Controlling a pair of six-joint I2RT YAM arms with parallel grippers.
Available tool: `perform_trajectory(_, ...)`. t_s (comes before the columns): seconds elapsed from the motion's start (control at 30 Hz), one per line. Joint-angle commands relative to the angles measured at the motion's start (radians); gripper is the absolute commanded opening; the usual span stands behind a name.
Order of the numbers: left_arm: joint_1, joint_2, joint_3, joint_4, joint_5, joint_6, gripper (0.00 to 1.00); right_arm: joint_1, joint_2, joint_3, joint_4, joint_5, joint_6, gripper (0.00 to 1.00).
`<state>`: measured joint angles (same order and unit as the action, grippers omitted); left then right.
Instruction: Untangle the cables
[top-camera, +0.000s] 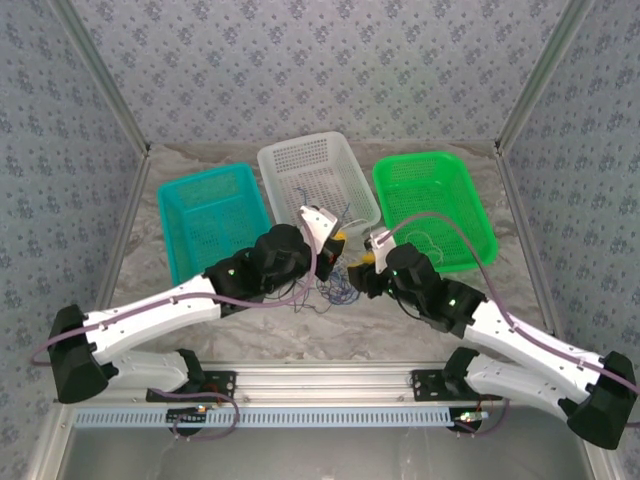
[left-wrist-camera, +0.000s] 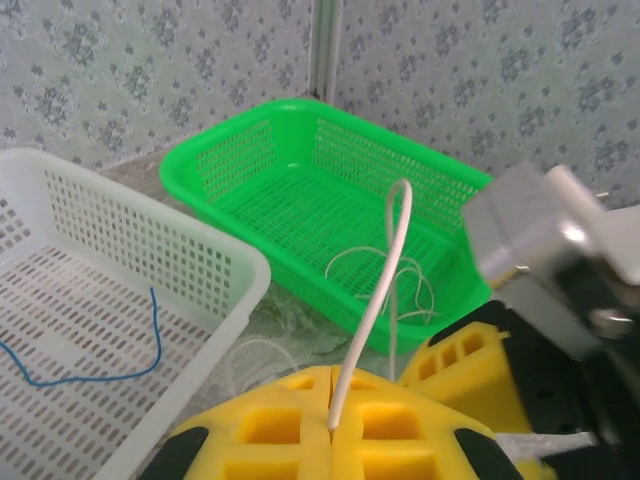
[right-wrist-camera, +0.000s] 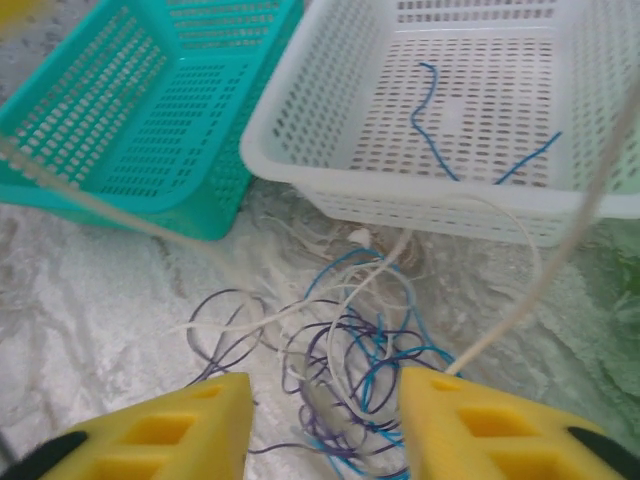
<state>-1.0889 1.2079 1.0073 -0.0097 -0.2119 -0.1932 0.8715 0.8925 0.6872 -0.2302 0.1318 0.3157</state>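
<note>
A tangle of white, blue and dark purple cables (right-wrist-camera: 350, 340) lies on the table in front of the white basket (right-wrist-camera: 300, 110), and shows from above too (top-camera: 336, 286). My left gripper (left-wrist-camera: 332, 428) is shut on a white cable (left-wrist-camera: 385, 270), which rises from the jaws, arches over and drops toward the table. From above, the left gripper (top-camera: 335, 252) hovers high above the table near the tangle. My right gripper (right-wrist-camera: 325, 430) is open above the tangle, and its yellow fingers (right-wrist-camera: 170, 430) straddle the loops. A taut white cable (right-wrist-camera: 560, 250) passes its right finger. The right gripper (top-camera: 368, 262) sits close beside the left.
Three baskets stand at the back: teal (top-camera: 210, 215) on the left, white (top-camera: 345, 165) in the middle, green (top-camera: 480, 215) on the right. A blue cable (right-wrist-camera: 440, 120) lies in the white basket. Thin white cables (left-wrist-camera: 395, 290) lie in the green basket. Patterned walls enclose the table.
</note>
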Motion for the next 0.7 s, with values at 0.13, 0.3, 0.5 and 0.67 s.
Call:
perform_trajectory(0.13,-0.005,-0.078,-0.014,0.06,0.043,-0.029,0.0,-0.09,-0.003,-0.016,0.012,-0.016,0.161,0.2)
perform_trajectory(0.3,-0.004,-0.095,-0.027,0.064,0.066,-0.041,0.0,-0.115,-0.057,-0.069,0.057,-0.079,0.171,0.17)
perform_trajectory(0.5,-0.005,-0.125,-0.034,0.074,0.029,-0.044,0.0,-0.17,-0.07,-0.079,-0.117,-0.067,0.238,0.06)
perform_trajectory(0.67,-0.005,-0.171,-0.027,0.083,-0.012,-0.029,0.0,-0.204,-0.083,-0.187,-0.139,-0.113,0.369,0.05)
